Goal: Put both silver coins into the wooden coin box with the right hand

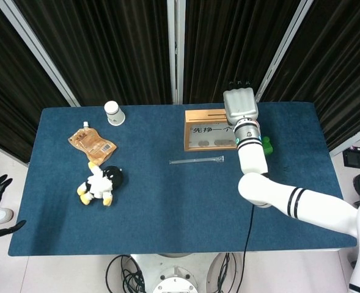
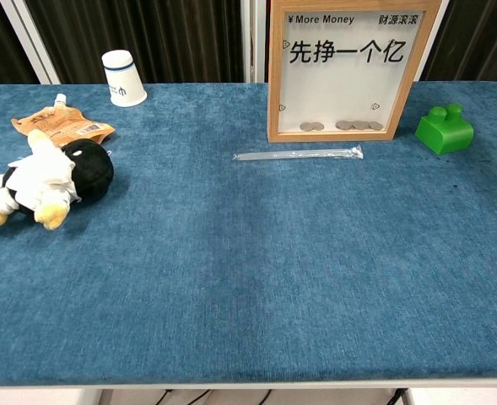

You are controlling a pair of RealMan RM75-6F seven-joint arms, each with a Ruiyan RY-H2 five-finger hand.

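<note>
Chest view: green block [image 2: 444, 131] beside coin box [image 2: 354, 69]; right robot hand [image 1: 239, 107] grip state unclear.

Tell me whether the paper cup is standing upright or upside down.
Upside down. In the chest view the paper cup rests on its wide mouth, with the narrower base on top, at the table's far left.

The counter [image 2: 256, 287] lies bare across its whole near half and middle. At the back, the coin box [image 2: 353, 72] stands upright, with a clear straw [image 2: 299, 154] lying just in front of it and a green block [image 2: 444, 129] near its right side. The right hand [image 1: 239, 104] hangs over the box's right end. A plush toy [image 2: 41, 179], pouch [image 2: 62, 128] and cup [image 2: 123, 78] crowd the left edge.
</note>
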